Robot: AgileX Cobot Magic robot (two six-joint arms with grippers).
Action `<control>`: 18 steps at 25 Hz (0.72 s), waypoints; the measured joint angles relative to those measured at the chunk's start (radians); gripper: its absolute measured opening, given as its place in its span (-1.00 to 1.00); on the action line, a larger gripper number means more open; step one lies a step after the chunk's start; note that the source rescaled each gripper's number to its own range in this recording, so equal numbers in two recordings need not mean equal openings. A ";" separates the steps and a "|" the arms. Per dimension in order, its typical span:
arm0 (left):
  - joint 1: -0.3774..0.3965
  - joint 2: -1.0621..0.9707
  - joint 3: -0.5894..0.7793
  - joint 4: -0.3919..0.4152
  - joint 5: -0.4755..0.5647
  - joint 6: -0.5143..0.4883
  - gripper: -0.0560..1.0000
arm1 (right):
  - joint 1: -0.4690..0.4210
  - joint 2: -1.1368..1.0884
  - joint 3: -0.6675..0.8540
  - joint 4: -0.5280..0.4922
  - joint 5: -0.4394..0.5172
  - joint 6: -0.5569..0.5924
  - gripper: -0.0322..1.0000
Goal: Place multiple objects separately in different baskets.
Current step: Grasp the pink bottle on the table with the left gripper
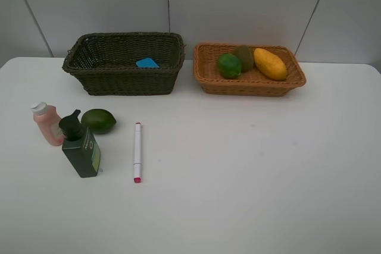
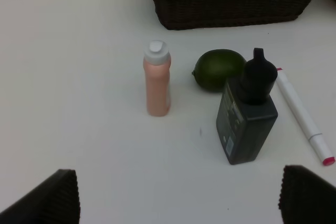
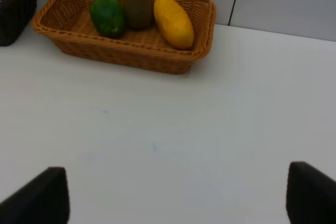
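Left hand wide, empty, over desk near pink bottle, pump bottle and white marker; right hand wide, empty, facing orange-tan basket.

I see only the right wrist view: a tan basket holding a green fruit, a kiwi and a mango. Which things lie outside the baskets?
Observer: Four, in front of the dark basket: a pink bottle, a dark green pump bottle, a green round fruit and a white marker.
Operator: Is the dark basket empty?
Observer: No, a blue eraser block lies inside it.
Operator: Does the left gripper hold anything?
Observer: No, it is open and holds nothing.
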 joint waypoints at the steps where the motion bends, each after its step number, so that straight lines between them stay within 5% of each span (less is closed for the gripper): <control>1: 0.000 0.000 0.000 0.000 0.000 0.000 1.00 | 0.000 0.000 0.000 0.000 0.000 0.000 0.99; 18: 0.000 0.058 -0.031 0.000 0.000 0.046 1.00 | 0.000 0.000 0.000 0.000 0.000 0.000 0.99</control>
